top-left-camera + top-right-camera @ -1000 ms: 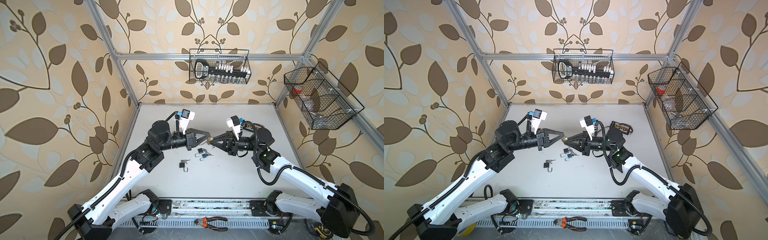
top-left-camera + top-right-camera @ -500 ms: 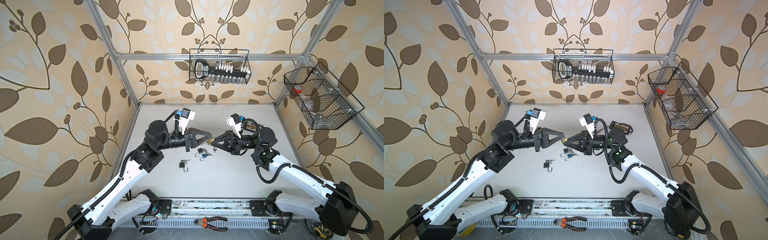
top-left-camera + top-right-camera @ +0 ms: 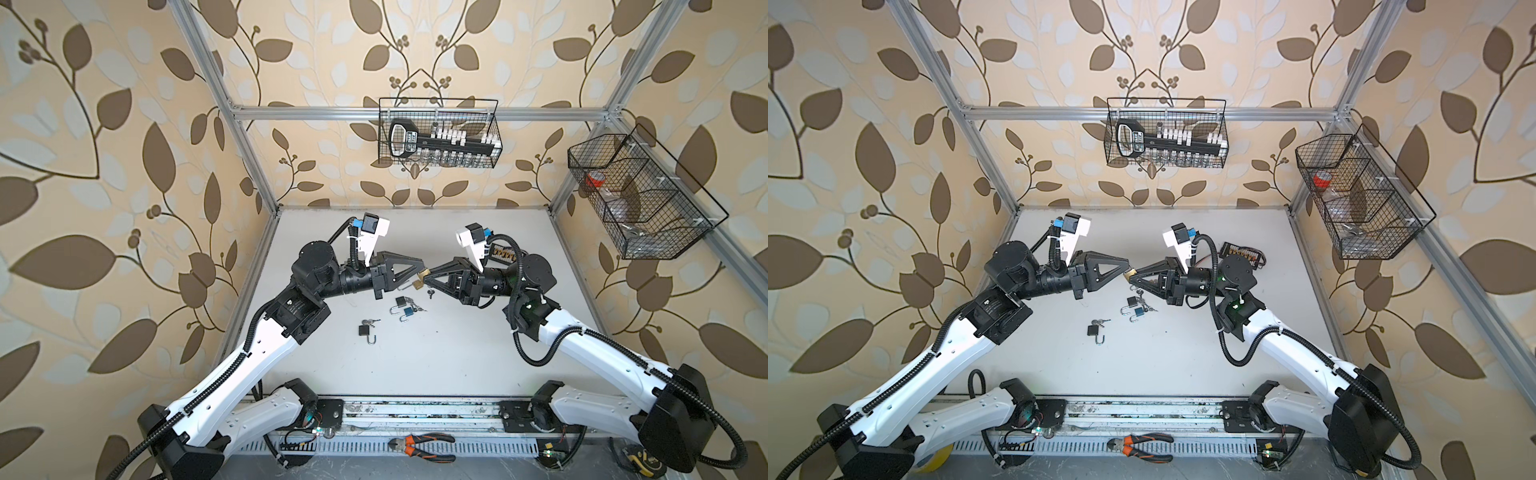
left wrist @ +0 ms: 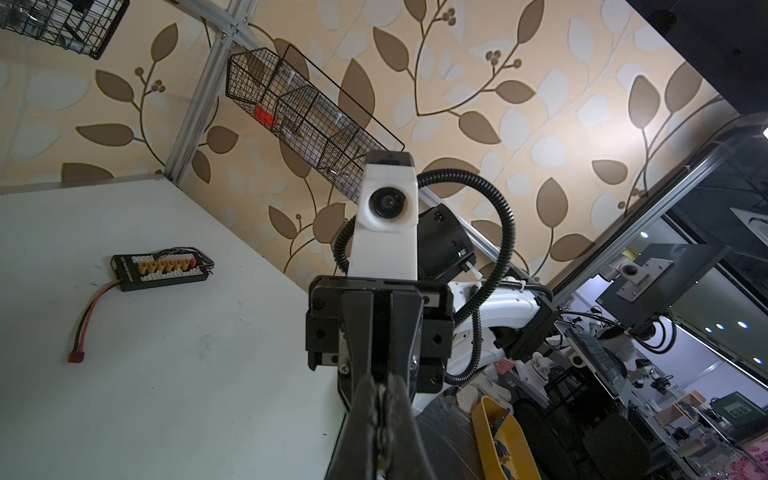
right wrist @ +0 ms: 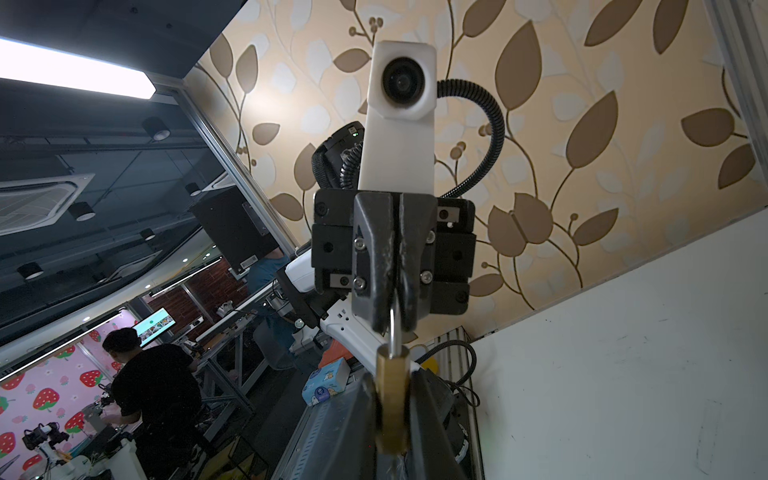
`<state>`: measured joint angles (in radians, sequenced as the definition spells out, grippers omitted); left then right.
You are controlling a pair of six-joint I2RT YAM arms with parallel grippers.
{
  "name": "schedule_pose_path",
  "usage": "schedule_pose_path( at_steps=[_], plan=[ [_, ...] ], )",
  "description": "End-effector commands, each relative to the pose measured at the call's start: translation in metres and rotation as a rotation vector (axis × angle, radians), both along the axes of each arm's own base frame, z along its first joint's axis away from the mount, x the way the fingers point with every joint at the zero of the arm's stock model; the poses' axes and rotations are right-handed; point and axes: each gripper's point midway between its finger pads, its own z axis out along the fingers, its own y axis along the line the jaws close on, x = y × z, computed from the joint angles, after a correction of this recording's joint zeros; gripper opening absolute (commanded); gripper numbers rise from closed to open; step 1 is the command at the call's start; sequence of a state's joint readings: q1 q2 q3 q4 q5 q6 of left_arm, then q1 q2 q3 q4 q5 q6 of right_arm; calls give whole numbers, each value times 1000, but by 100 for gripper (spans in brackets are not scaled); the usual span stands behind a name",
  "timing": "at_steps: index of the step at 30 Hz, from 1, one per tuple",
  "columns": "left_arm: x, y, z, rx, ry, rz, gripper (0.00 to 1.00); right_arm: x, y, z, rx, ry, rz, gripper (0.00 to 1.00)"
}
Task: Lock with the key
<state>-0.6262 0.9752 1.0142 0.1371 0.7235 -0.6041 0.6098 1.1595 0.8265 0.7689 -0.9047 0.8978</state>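
Meeting grippers, top view: brass padlock (image 3: 421, 277) is being held above table (image 3: 457, 365) between left gripper (image 3: 422, 267) and right gripper (image 3: 429, 277).
Left wrist: left fingers (image 4: 365, 419) are being squeezed fully together.
Right wrist: padlock body is being clamped by right gripper, shackle (image 5: 395, 328) by left gripper.
Key (image 3: 431, 294): being seen just under right gripper; hanging or lying cannot be told.
Push: shackle is being judged best driven straight into body, untwisted.

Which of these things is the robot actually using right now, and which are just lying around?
In use: brass padlock, gripped by left hand and right hand; small key dangling by it.

Lying about: black padlock, grey padlock, blue padlock, pliers, connector board, back basket, side basket.
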Motion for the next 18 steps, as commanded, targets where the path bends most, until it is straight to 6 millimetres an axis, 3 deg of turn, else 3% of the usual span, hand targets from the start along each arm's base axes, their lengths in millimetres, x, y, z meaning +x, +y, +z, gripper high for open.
schedule_pose_path(
  at_steps=[1,6,9,12,18],
  plan=[
    [-29,-22,-54,125,125,-158,0,10,-15,75,172,-137,-119,0],
    [-45,-40,-77,179,148,-214,0,8,-12,102,194,-190,-86,0],
    [-49,-48,-83,190,153,-235,0,9,-11,104,195,-194,-85,0],
    [-41,-38,-73,181,119,-140,0,10,-13,93,169,-184,-94,0],
    [-22,-1,-14,75,34,1,0,-1,-16,35,28,-159,-102,0]
  ],
)
